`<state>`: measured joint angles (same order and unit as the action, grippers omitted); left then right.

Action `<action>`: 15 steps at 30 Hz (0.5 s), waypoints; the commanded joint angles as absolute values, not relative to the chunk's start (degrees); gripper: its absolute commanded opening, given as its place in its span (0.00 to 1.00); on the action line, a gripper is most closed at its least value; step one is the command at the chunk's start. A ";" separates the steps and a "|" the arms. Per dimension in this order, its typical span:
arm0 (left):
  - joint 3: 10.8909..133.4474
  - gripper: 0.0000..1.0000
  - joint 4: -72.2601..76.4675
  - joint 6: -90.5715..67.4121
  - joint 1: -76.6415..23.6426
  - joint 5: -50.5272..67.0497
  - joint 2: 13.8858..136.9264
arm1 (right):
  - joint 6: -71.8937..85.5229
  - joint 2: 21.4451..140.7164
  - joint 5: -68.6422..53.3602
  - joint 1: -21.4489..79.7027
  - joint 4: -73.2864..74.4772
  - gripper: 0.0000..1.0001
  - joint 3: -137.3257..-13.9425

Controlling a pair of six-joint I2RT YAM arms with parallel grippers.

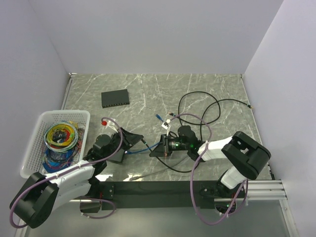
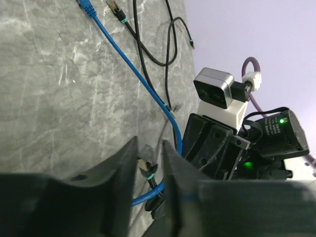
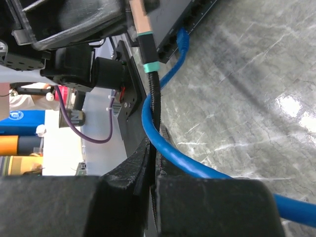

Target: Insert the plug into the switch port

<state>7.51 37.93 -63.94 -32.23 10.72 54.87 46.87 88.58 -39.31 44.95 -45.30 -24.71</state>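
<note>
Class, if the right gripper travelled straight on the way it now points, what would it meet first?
Probably the left gripper's fingers; the held plug would touch first. Depth is unclear.

Clear plug [image 3: 139, 19] on a teal-banded black cable [image 3: 154, 94], just beside the black switch's [image 3: 170, 22] port row, tip hidden

The top view looks steeply down from above and behind the arms, far enough back to take in the whole grey marble-patterned bench [image 1: 207, 89]. The left wrist view sits low and close, facing past the left gripper [image 2: 149, 153] toward the right arm's white wrist camera [image 2: 213, 89] at right of frame. The right wrist view, closer still, faces past the right gripper [image 3: 152, 163]. All three share the blue network cable [image 2: 133, 64]
</note>
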 commanded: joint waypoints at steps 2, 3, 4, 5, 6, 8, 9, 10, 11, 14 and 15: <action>8.52 0.16 38.50 -62.32 -32.34 11.51 54.05 | 47.63 89.56 -40.61 44.74 -50.88 0.00 -26.10; 8.87 0.07 38.24 -61.88 -32.34 11.69 54.40 | 47.81 89.73 -40.69 44.65 -50.98 0.00 -26.10; 8.96 0.04 38.15 -61.79 -32.34 11.86 54.58 | 47.73 89.65 -40.69 44.65 -51.06 0.00 -26.19; 9.05 0.01 38.23 -61.70 -32.34 12.04 54.67 | 47.72 89.74 -40.52 44.74 -50.80 0.00 -26.37; 8.97 0.01 38.58 -61.70 -32.34 12.04 54.84 | 47.64 89.91 -40.60 44.65 -50.54 0.00 -26.54; 8.70 0.00 38.85 -61.70 -32.34 12.22 54.67 | 47.20 89.82 -40.52 44.74 -49.40 0.00 -27.16; 8.53 0.00 38.67 -61.61 -32.34 12.13 54.41 | 46.68 89.74 -40.52 44.74 -48.79 0.07 -27.68; 8.53 0.00 38.24 -61.52 -32.34 12.04 54.23 | 46.23 89.56 -40.34 44.65 -47.74 0.20 -28.12; 8.70 0.01 37.36 -61.44 -32.34 11.61 53.97 | 45.53 89.21 -40.08 44.65 -44.16 0.34 -28.47; 10.10 0.00 31.04 -60.91 -32.34 8.97 53.00 | 40.01 85.35 -35.35 44.82 -32.50 0.89 -29.18; 10.54 0.00 29.55 -60.91 -32.34 8.18 52.65 | 36.34 84.12 -31.59 45.35 -29.13 0.90 -29.35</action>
<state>7.64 33.58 -62.26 -32.23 10.15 54.17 43.62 88.09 -38.06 44.99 -39.24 -27.14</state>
